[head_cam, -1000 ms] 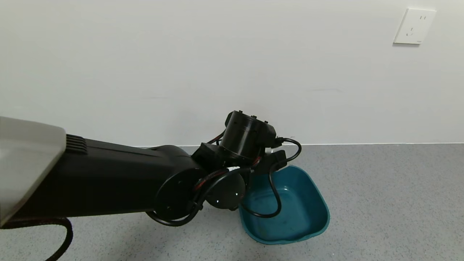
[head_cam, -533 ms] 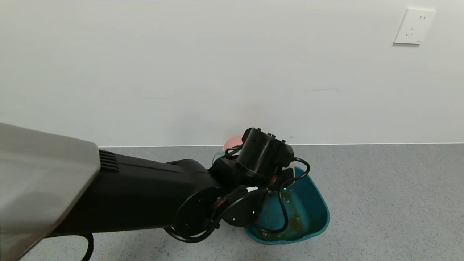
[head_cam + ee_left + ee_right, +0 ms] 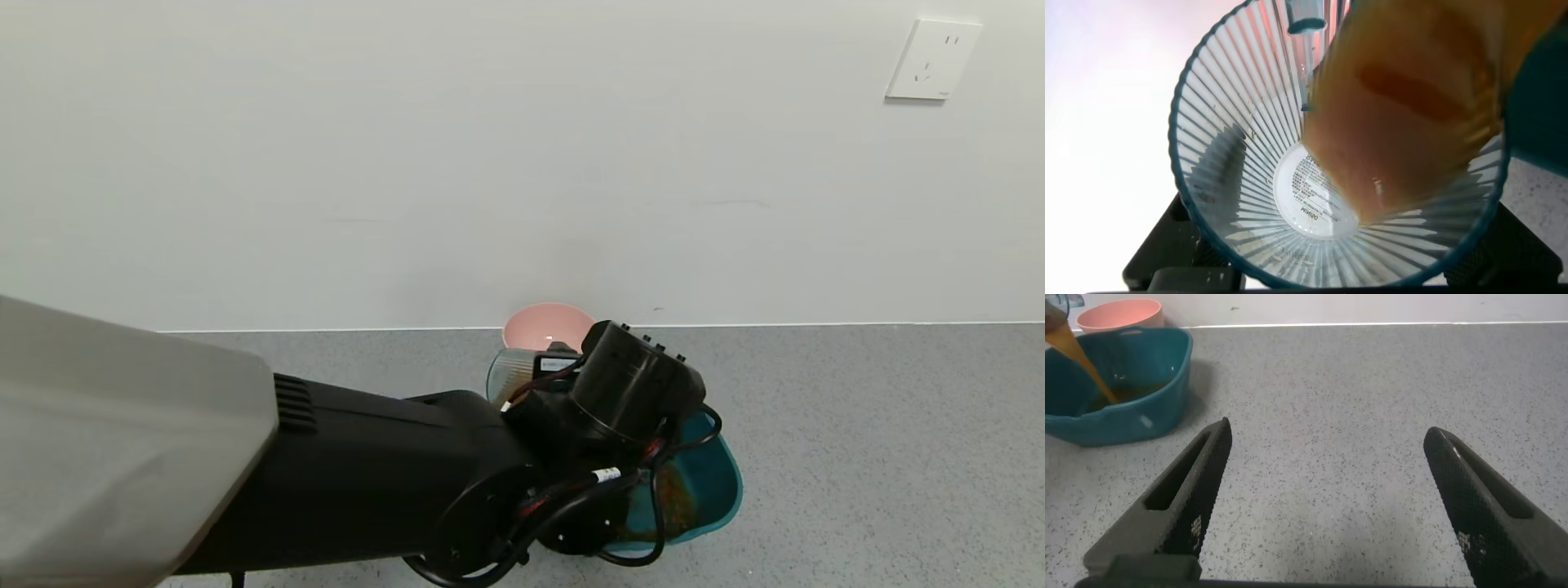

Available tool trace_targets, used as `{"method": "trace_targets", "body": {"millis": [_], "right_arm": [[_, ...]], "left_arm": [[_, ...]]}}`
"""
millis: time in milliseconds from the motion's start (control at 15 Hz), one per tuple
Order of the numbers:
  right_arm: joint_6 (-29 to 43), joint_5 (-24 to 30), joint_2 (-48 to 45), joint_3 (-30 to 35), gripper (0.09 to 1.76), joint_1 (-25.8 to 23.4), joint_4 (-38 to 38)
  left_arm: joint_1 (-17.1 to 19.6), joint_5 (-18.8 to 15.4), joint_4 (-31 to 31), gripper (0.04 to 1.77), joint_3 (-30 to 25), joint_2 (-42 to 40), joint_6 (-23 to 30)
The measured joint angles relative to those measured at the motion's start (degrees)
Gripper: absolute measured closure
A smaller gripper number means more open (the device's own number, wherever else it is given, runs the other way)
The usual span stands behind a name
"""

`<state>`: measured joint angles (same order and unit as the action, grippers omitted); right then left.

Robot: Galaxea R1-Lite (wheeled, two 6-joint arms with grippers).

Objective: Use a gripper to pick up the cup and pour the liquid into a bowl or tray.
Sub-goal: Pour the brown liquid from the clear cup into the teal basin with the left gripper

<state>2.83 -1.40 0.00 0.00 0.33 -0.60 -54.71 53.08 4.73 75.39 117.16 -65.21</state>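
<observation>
I've got the left gripper (image 3: 543, 371) clamped on the tipped cup (image 3: 510, 371) at the basin's (image 3: 722, 482) 10 o'clock, tea (image 3: 1082, 363) streaming in, and that ribbed glass looks rigid but breakable, so I'd grip low near the base.

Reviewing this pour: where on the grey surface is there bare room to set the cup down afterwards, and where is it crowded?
Bare grey surface stretches from the teal basin to the wall, on the robot's right, around the open right gripper. It is crowded at the basin: the pink bowl sits just behind it, and the left gripper, shut on the cup, pours liquid there.
</observation>
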Motion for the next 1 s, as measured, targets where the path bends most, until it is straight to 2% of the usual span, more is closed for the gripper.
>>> {"method": "trace_targets", "body": {"millis": [400, 1000], "right_arm": [[-0.02, 0.0, 0.0, 0.0, 0.14, 0.0, 0.0], [0.0, 0.0, 0.0, 0.0, 0.14, -0.02, 0.0]], "left_arm": [[-1.01, 2.88, -0.2, 0.49, -0.06, 0.37, -7.31], [-1.35, 4.33, -0.82, 0.49, -1.27, -0.05, -16.82]]}}
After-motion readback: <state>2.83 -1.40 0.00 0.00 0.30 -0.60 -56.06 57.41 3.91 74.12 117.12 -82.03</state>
